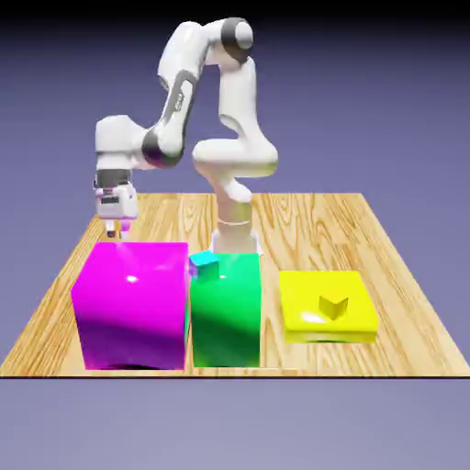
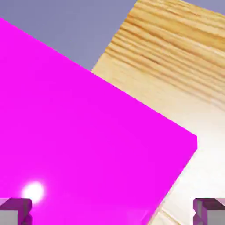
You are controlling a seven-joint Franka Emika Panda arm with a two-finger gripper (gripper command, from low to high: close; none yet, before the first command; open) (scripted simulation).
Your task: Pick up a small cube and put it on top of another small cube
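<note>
In the exterior view, the gripper (image 1: 117, 229) hangs just above the far-left corner of the big magenta block (image 1: 130, 303), holding nothing. The tiny yellow cube (image 1: 334, 307) sits on the flat yellow slab (image 1: 327, 316), well to that block's right. No red cube shows; it may lie hidden behind the block.

In the hand view, the fingertips (image 2: 15, 210) stand wide apart over the magenta block's top, wooden table (image 2: 176, 57) beyond.

One magenta block (image 1: 130, 303), one green block (image 1: 226, 310), one yellow slab (image 1: 328, 307), and two tiny cubes (cyan (image 1: 204, 265), yellow (image 1: 333, 306)).
</note>
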